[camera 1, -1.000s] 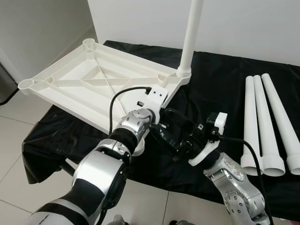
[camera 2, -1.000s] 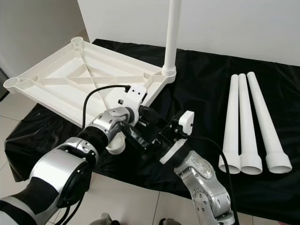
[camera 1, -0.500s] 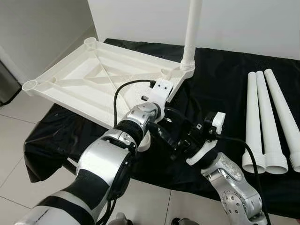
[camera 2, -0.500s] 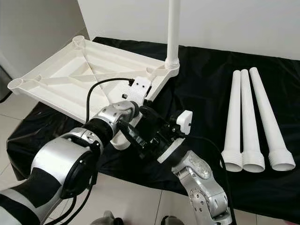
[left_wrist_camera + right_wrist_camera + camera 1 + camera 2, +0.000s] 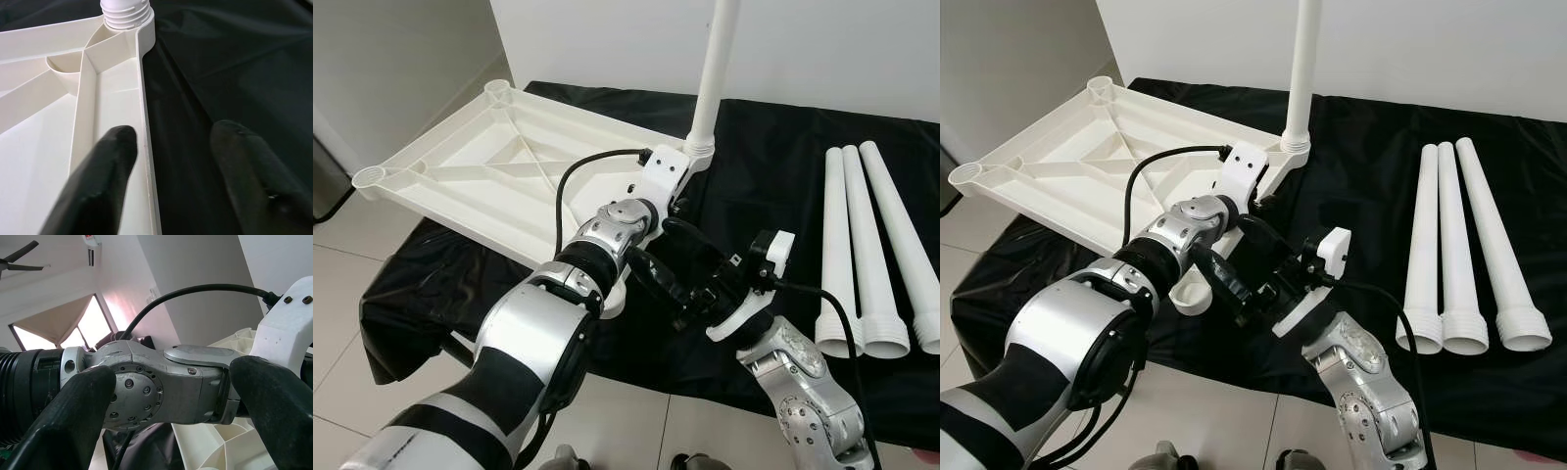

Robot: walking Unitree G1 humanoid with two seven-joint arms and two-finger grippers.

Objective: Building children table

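The white table top [image 5: 480,186] lies upside down on a black cloth [image 5: 773,166]. One white leg [image 5: 713,69] stands upright in its far right corner socket [image 5: 124,12]. My left gripper [image 5: 171,134] is open just short of that corner and straddles the table top's rim [image 5: 145,98], one finger over the white inside and one over the cloth. My right gripper [image 5: 173,372] is open just behind it, its two fingers on either side of my left wrist [image 5: 622,217] without closing on it.
Three loose white legs [image 5: 867,245] lie side by side on the cloth at the right. The cloth's front edge hangs over tiled floor [image 5: 352,323]. A white wall stands close behind the cloth.
My left gripper has moved forward along the table top's rim toward the corner with the upright leg. The right arm has stayed about where it was.
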